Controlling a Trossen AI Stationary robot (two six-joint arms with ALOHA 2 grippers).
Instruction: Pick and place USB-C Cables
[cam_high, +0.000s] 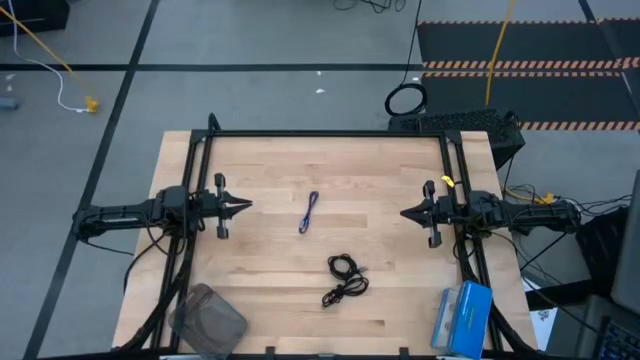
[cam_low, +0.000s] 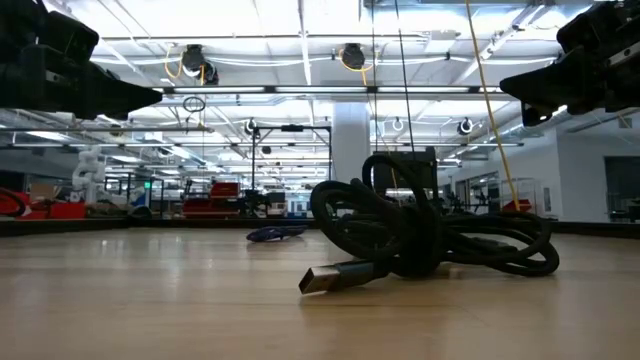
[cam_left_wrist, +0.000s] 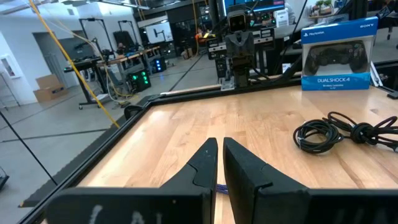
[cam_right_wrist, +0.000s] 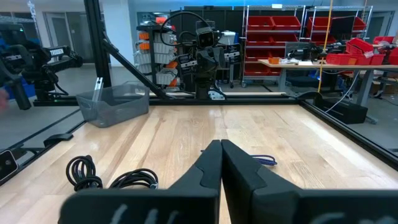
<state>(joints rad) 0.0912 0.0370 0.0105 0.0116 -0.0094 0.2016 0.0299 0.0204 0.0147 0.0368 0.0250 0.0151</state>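
Black USB-C cables (cam_low: 430, 235) nearest | box (cam_left_wrist: 337, 55): "DUALSHOCK 4" | left hand (cam_high: 243, 206), right hand (cam_high: 408, 213) clenched, empty

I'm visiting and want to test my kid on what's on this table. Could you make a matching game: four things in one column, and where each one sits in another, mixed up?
Things:
1. purple-blue cable
2. black cables
3. blue box
4. clear plastic bin

Places, as the overhead camera shows them:
A. bottom left corner of the table
B. bottom right corner of the table
C. middle of the table, level with the two arms
D. lower middle of the table, below the purple-blue one

Pairs: 1-C, 2-D, 3-B, 4-A
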